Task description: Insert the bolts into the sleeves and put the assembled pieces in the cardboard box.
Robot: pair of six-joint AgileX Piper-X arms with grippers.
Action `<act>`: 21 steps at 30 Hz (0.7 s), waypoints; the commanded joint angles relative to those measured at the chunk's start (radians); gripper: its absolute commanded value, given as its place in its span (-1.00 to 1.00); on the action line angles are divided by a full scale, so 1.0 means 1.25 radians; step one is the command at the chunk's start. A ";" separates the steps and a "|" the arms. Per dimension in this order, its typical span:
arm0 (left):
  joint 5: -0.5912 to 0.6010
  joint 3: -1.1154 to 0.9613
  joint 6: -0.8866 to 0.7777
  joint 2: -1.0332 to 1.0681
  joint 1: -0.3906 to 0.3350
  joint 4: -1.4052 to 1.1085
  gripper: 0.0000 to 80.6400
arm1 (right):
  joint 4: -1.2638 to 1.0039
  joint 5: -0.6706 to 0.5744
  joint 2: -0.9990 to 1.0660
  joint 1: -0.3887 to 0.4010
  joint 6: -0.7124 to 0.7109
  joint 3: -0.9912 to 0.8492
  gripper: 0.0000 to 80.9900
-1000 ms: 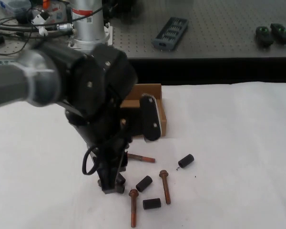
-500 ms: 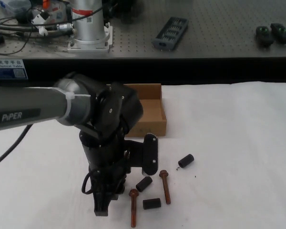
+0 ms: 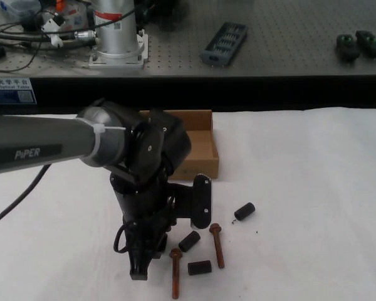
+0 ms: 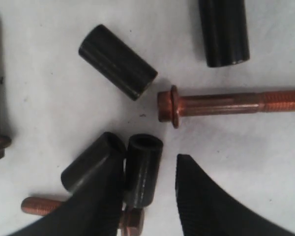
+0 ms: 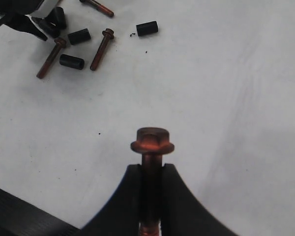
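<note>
left gripper [image 4: 148, 166]: spread, straddling the target sleeve [image 4: 143, 172]. One finger sits close against it and there is a gap on the other side. Not pinched yet.
why there: I judge the sleeve is tipped up with its bore showing, so closing across its body is the easy grip.
crowding: the neighbour sleeve [image 4: 91, 167] is touching or almost touching the target, right by my finger. Closing could drag both, which is the risk on this pick.
right gripper [image 5: 151, 169]: clamped on the held bolt [image 5: 152, 142]. The shank is between the fingers and the head sticks out past the tips.
why held so: my guess is it's parked well apart from the pile so the left side has room to work.
pile, high view, from my left gripper: the near bolt [image 3: 174, 274] is at 3 o'clock, just beside. The second bolt [image 3: 217, 246] and a sleeve between the two bolts are at about 2 o'clock. The stray sleeve [image 3: 244, 211] is further out at 2 o'clock, apart from the rest.
cardboard box [image 3: 194, 118]: at 12–1 o'clock from the pile, near it, partly behind my left arm. Can't tell what's inside.
surface: white cloth [image 3: 313, 188] under everything.
step, my read: grabbing a sleeve to mate with the held bolt.
next: close gently, lift clear of the neighbour, then line the bore up with the shank.
</note>
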 commanded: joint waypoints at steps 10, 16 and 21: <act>-0.002 0.005 0.001 0.031 -0.003 0.043 -0.53 | 0.004 -0.002 -0.005 -0.005 0.002 -0.001 -0.93; 0.003 0.005 0.001 0.031 -0.003 0.069 -0.38 | 0.004 -0.002 -0.005 -0.005 0.000 -0.001 -0.93; 0.003 0.005 -0.001 0.031 -0.003 0.065 -0.22 | 0.004 -0.002 -0.005 -0.005 -0.001 -0.001 -0.93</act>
